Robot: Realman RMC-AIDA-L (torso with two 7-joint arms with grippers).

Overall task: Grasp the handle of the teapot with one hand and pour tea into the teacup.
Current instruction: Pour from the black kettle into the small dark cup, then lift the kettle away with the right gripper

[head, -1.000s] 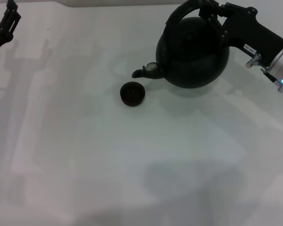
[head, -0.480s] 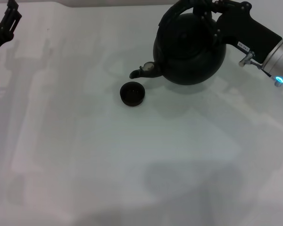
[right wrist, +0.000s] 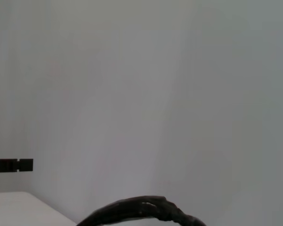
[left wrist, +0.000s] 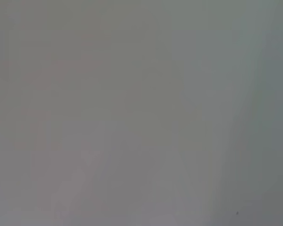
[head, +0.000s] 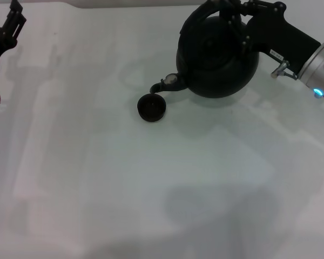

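Head view | right hand (head: 230, 15) clamps handle (head: 197, 17) | spout tip shows just above teacup (head: 152, 107) rim

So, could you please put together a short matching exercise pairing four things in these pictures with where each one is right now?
Things:
1. teapot
2. teacup
3. right gripper
4. left gripper

Places:
A. at the table's far left edge, away from the work
B. on the table, just under the spout tip
C. clamped on the handle over the pot
D. tilted, spout dipping toward the cup

Pairs: 1-D, 2-B, 3-C, 4-A
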